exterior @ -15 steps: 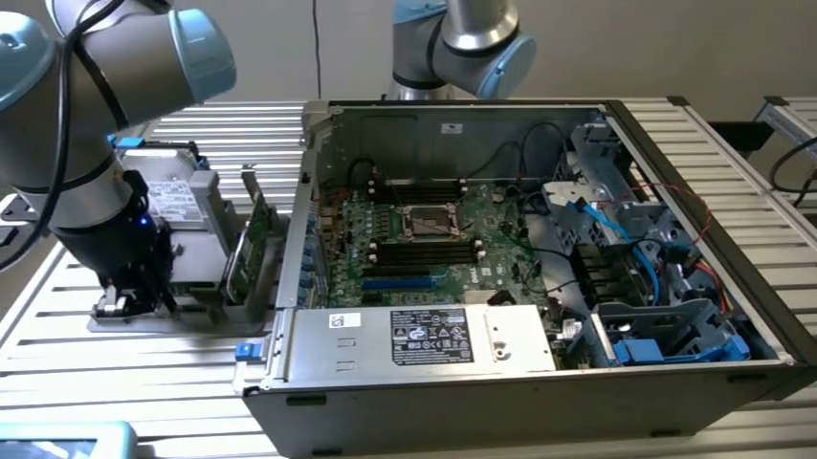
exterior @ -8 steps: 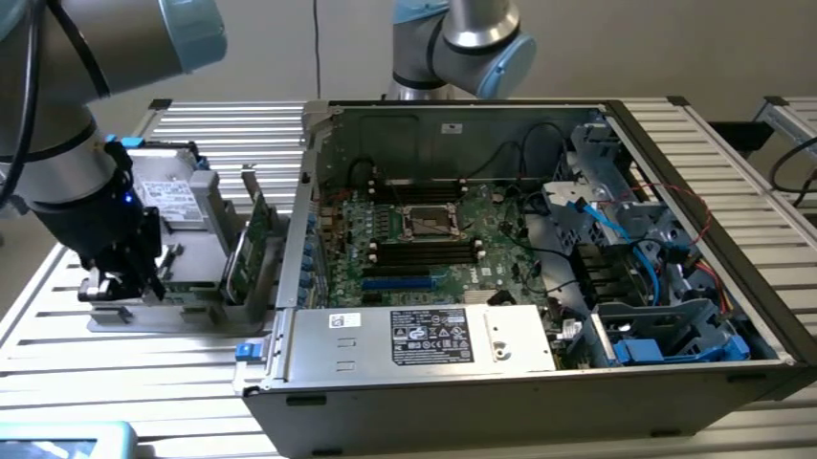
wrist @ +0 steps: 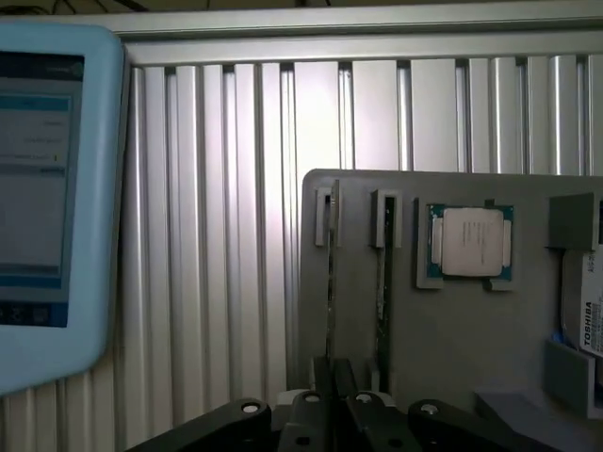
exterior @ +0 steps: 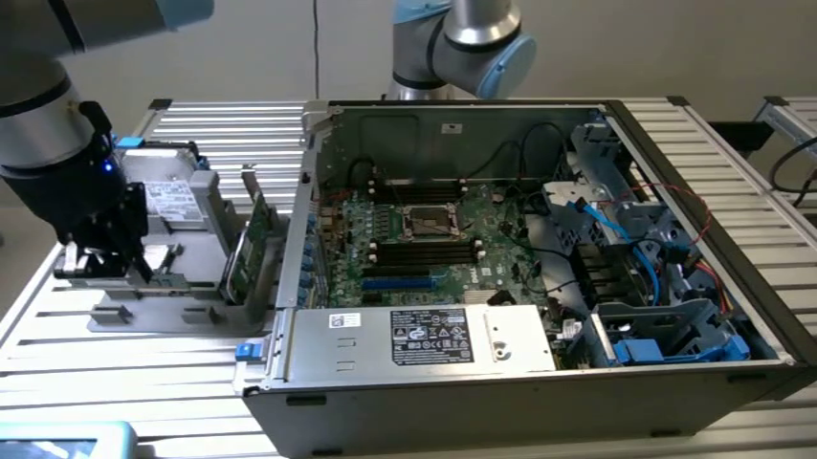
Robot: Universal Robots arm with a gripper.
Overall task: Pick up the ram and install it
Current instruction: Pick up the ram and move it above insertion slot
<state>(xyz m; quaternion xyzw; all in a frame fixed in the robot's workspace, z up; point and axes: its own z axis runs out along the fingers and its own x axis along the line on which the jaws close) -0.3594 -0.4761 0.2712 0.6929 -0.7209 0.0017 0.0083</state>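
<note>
Two thin green sticks are on edge, one in a slot of the grey holder [wrist: 443, 330] and one in my gripper. The ram [wrist: 331, 282] is the one in line with my gripper [wrist: 334, 369], and a second stick [wrist: 384, 282] stands beside it. My dark fingers [wrist: 323, 377] are pressed together over the ram's near end, which they hide, and the ram is lifted out of its slot. In the exterior view my gripper [exterior: 109, 260] is low over the holder [exterior: 153, 311] at the exterior view's left, beside the open computer case [exterior: 511, 258].
A processor chip [wrist: 468, 242] and a silver hard drive [wrist: 584, 311] sit on the same holder. A green expansion card [exterior: 252, 239] stands between the holder and the case. The motherboard's dark memory slots [exterior: 422, 251] lie inside the case. A light-blue tablet [wrist: 47, 188] lies near the holder.
</note>
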